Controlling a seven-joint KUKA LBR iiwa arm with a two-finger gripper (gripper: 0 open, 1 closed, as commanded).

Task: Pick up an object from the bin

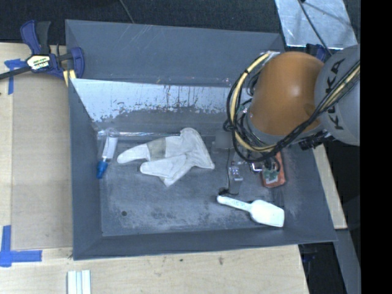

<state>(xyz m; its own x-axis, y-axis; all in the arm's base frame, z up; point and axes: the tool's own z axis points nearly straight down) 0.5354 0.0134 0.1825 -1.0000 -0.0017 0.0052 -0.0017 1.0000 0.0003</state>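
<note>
Fingers [235, 176], gap impossible to tell, hang over the scuffed grey bin floor [165, 210] near a white scoop [254, 208].

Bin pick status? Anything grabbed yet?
Done: the arm is in the bin, with the tool low at its right side, just beyond the handle of the white scoop. In hand: nothing that I can see. The scoop, the white glove and the blue-tipped tube all lie on the floor. Left: the grasp and the lift, likely of the red item, the nearest thing.
</note>
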